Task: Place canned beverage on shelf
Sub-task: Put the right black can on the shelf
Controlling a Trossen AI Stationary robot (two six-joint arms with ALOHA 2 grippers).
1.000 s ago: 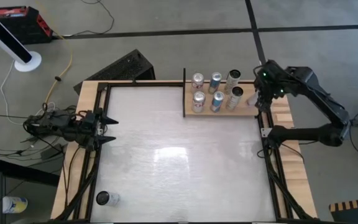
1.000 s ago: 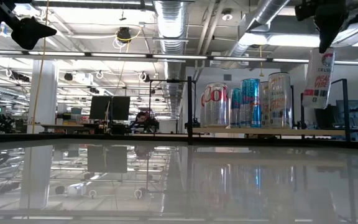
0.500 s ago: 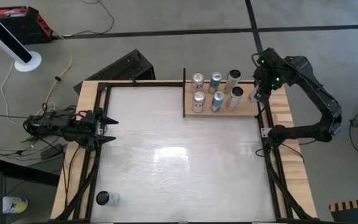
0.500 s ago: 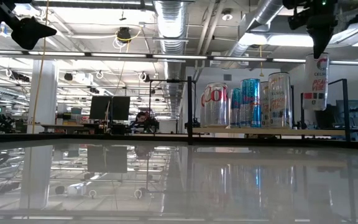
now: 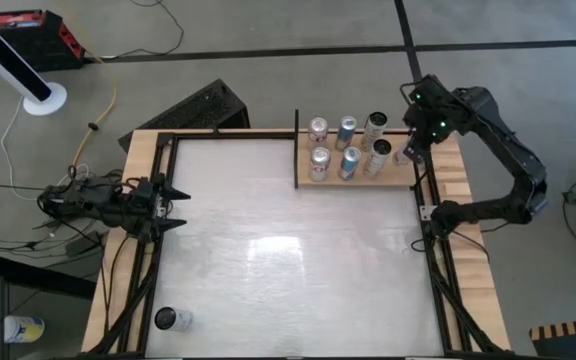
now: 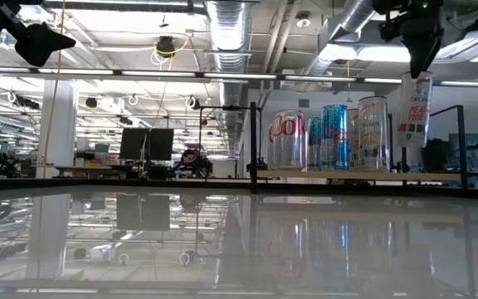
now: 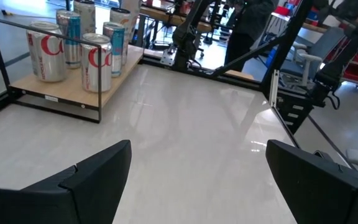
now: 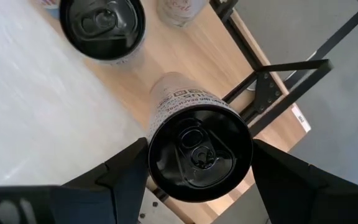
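My right gripper [image 5: 416,143] is shut on a white canned beverage [image 6: 413,104] and holds it in the air over the right end of the shelf [image 5: 400,178]. The shelf is a light-brown board with black posts at the table's far right. Several cans [image 5: 348,160] stand on it in two rows, to the left of the held can. The can's dark top [image 8: 201,152] shows in the right wrist view, with the board [image 8: 185,56] below it. My left gripper [image 5: 180,207] is open and empty at the table's left edge. My right gripper pinches the can's upper wall just under the rim [image 8: 157,146] between its two fingers [image 8: 126,171]. The fingers come from above, pointing down. The can hangs nearly upright below them, its bottom [image 6: 411,143] clear of the shelf board.
One more can [image 5: 173,319] is on the table at the near left corner. A black post [image 5: 296,150] stands at the shelf's left end, and black frame bars [image 8: 272,78] run by its right end. The white tabletop [image 5: 288,250] lies between the arms.
My right gripper has gone a little toward the table's far edge and left, over the shelf's right end, still shut on the white can. The can hung tilted a second ago and now hangs closer to upright, still clear of the board.
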